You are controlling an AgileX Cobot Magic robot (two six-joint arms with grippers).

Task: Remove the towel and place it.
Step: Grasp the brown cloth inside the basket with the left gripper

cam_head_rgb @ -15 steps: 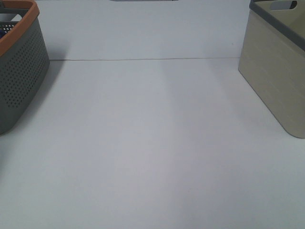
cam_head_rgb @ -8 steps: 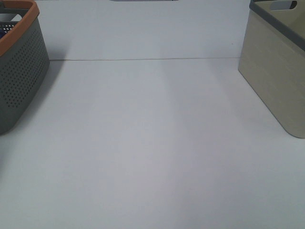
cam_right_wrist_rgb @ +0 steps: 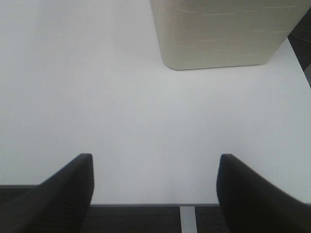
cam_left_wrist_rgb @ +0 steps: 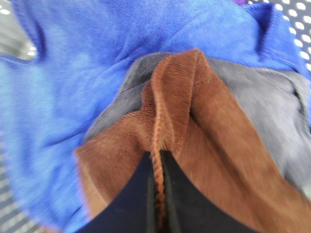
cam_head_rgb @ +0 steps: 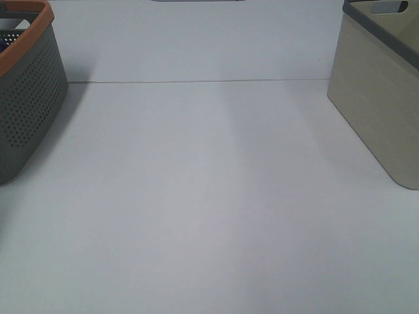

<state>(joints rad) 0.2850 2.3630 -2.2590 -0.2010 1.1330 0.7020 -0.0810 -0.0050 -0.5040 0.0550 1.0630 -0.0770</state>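
The left claw [cam_left_wrist_rgb: 155, 162] is clenched on a raised fold of the brown towel [cam_left_wrist_rgb: 199, 126], blue cloth [cam_left_wrist_rgb: 87, 63] just beyond it, while the right claw [cam_right_wrist_rgb: 154, 170] hangs released above the table [cam_right_wrist_rgb: 97, 77].

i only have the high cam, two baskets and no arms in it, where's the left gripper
observer: In the left wrist view the left gripper is shut on a raised fold of the brown towel.
operator: anything else lying with the towel
observer: Yes, a blue cloth lies around it and a grey cloth beside it.
operator: and the right one
observer: The right gripper is open and holds nothing, over the white table, with the beige basket ahead of it.
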